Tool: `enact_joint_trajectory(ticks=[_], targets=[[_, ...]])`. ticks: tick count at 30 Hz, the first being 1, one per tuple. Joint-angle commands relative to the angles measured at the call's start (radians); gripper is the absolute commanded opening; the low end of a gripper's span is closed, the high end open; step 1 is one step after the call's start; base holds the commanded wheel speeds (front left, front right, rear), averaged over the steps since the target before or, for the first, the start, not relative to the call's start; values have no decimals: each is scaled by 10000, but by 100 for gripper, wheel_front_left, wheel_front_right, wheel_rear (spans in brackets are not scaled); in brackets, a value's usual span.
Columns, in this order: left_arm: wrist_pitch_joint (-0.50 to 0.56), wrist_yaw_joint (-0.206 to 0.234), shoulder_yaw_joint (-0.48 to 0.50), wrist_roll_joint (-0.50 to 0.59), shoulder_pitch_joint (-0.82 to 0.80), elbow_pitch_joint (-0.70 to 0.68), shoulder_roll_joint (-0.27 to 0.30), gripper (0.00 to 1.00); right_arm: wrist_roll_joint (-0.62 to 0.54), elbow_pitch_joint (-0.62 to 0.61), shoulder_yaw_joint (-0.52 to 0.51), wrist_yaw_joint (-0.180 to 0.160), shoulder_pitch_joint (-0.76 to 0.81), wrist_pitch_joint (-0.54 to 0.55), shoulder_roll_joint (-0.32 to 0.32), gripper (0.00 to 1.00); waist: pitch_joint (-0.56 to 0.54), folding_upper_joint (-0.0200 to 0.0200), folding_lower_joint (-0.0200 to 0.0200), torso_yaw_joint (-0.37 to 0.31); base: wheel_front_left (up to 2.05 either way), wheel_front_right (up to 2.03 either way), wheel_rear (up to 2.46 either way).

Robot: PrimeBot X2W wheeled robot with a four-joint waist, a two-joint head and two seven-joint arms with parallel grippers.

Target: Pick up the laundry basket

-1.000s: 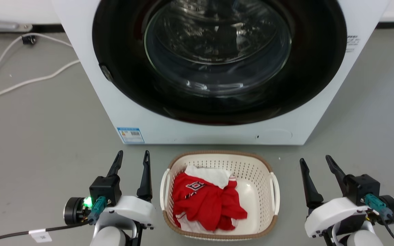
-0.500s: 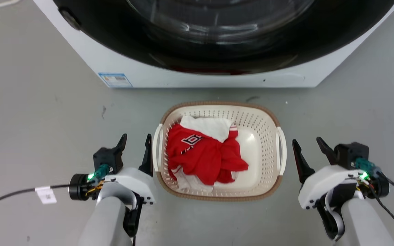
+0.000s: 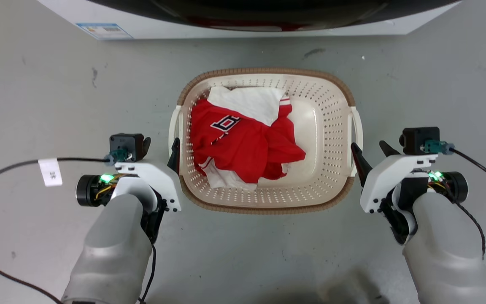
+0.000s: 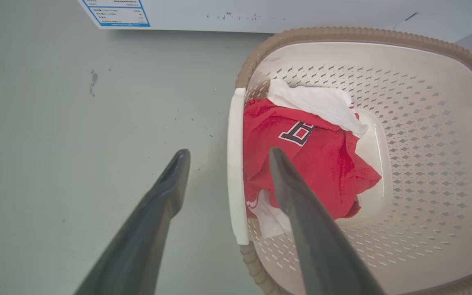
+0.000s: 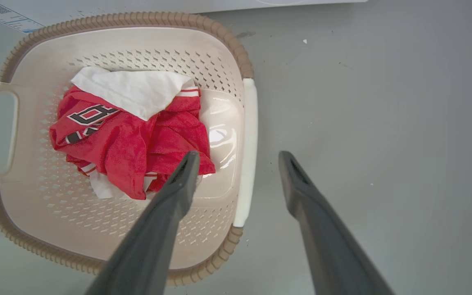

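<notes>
Cream plastic basket (image 3: 329, 139) sits on the floor (image 3: 36, 84) between left gripper (image 3: 161, 143) and right gripper (image 3: 367, 145), fingers spread apart on both. It looks stiff and probably light; I'd take the white side handles (image 3: 171, 126).

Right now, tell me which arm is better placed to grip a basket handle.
Practically a tie: the left gripper is open astride the left handle of the laundry basket, the right gripper open astride the right handle. Both look ready to close.

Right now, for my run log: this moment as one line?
phase: pre-grasp | left gripper: open, astride left handle | right gripper: open, astride right handle | basket: on floor, clothes inside
</notes>
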Motion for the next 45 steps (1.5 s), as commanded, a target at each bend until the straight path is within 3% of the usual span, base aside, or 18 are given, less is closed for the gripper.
enact_joint_trajectory(ticks=[1, 14, 24, 25, 26, 27, 28, 45], targets=[[143, -74, -46, -73, -392, 393, 38, 100, 71, 491, 52, -3, -453, 65, -5, 100, 436, 0, -2, -69, 0, 0, 0], [1105, -265, -368, -521, -2230, 2117, 226, 100, 721, 3509, 1130, -3, -2867, 423, -5, 100, 1330, 0, -2, -155, 0, 0, 0], [2226, -280, -831, -1047, -2916, 2412, 157, 100, 1123, 4661, 1920, -3, -4028, 679, -3, 100, 1765, 0, -2, -113, 0, 0, 0], [2331, -280, -913, -1123, -2921, 2418, 140, 55, 1158, 4734, 1965, -3, -4090, 683, -5, 100, 1788, 0, -2, -109, 0, 0, 0], [2415, -281, -968, -1224, -2918, 2419, 119, 0, 1204, 4784, 2012, -3, -4126, 687, -5, 53, 1805, 0, -2, -102, 0, 0, 0], [2526, -281, -1050, -1296, -2909, 2413, 98, 0, 1261, 4820, 2074, -3, -4155, 686, -5, 11, 1818, 0, -2, -93, 0, 0, 0], [2594, -281, -1137, -1371, -2914, 2378, 89, 0, 1334, 4875, 2142, -3, -4169, 774, -3, 0, 1834, 0, -2, -77, 0, 0, 0], [3188, -277, -2495, -2659, -2647, 1973, 82, 0, 2212, 5068, 3104, 14, -4139, 821, 58, 0, 1563, 0, -2, -1, 0, 0, 0]])
